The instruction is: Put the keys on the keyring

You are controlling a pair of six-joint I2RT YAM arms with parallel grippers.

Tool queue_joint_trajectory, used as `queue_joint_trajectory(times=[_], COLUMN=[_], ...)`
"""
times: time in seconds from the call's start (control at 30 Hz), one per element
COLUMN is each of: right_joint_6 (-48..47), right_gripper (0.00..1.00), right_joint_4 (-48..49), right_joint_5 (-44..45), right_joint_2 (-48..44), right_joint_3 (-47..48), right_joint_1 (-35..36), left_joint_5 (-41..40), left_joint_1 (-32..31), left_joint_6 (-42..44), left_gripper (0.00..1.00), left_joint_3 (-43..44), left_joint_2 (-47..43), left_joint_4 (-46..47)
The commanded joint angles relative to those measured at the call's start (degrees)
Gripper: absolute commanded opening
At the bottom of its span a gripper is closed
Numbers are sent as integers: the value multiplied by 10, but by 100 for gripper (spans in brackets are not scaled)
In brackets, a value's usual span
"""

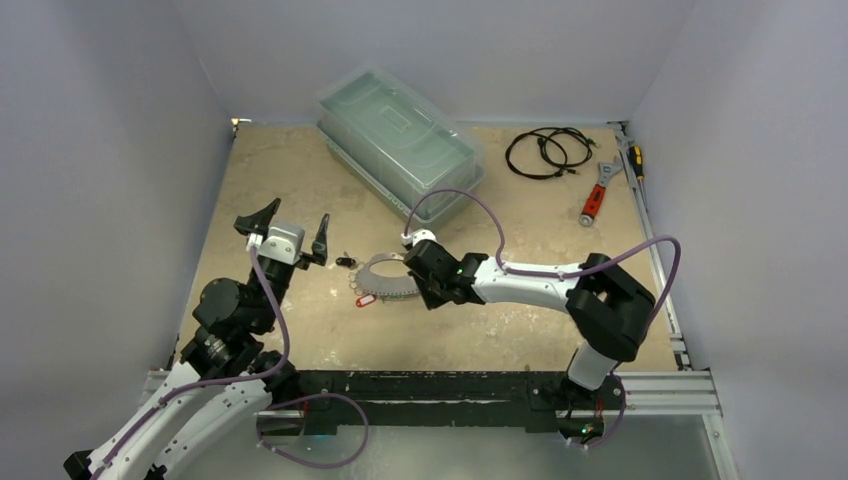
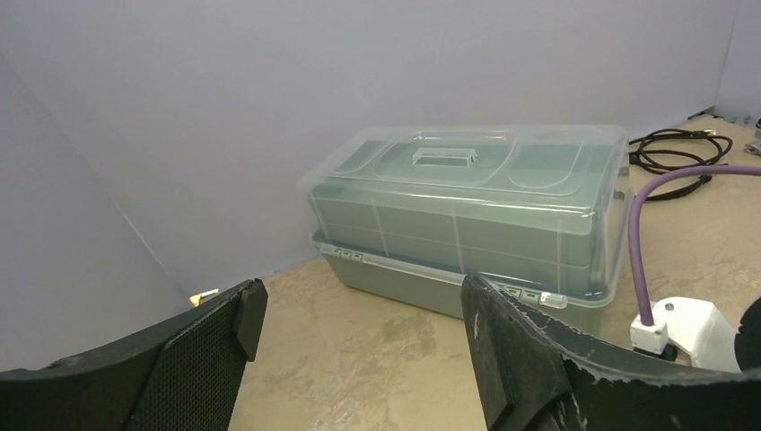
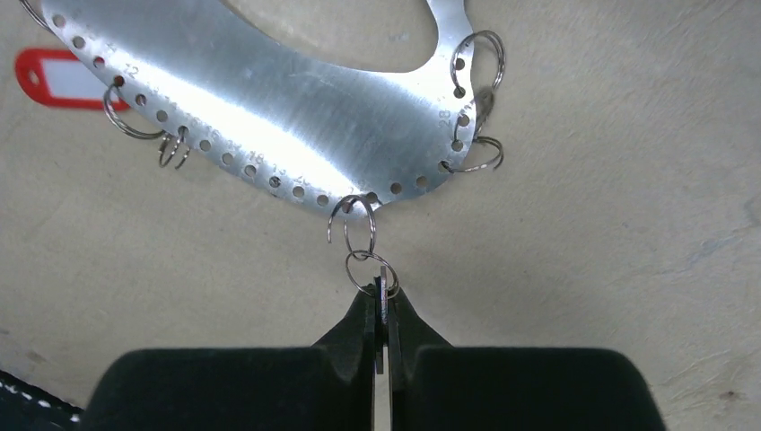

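The keyring (image 3: 269,108) is a flat silver plate with holes along its rim and several wire rings hung on it; it lies mid-table in the top view (image 1: 385,275). My right gripper (image 3: 384,301) is shut on a thin metal key (image 3: 384,287) held edge-on. The key's small ring is linked to a wire ring on the plate's near rim. A red key tag (image 3: 54,76) lies by the plate's left side (image 1: 366,299). A black-headed key (image 1: 345,261) lies loose just left of the plate. My left gripper (image 1: 292,225) is open, empty and raised left of it (image 2: 363,310).
A clear-lidded plastic box (image 1: 400,135) stands at the back, straight ahead in the left wrist view (image 2: 467,215). A coiled black cable (image 1: 545,152), a red-handled wrench (image 1: 597,197) and a screwdriver (image 1: 635,160) lie at the back right.
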Motion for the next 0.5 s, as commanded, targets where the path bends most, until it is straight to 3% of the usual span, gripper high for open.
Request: queue_joint_trajectory(times=[0.0, 0.27, 0.47], right_joint_6=[6, 25, 34], right_gripper=[0, 1, 12], right_joint_4=[3, 9, -3], right_joint_5=[-36, -88, -85], right_joint_2=[-39, -58, -69], right_joint_3=[-30, -70, -81], right_joint_1=[3, 24, 31], left_joint_5=[9, 14, 14], left_joint_1=[1, 1, 1], left_joint_6=[-11, -13, -13], left_gripper=[82, 82, 82], left_joint_3=[6, 7, 6], left_joint_2=[-1, -1, 0], left_joint_4=[11, 11, 12])
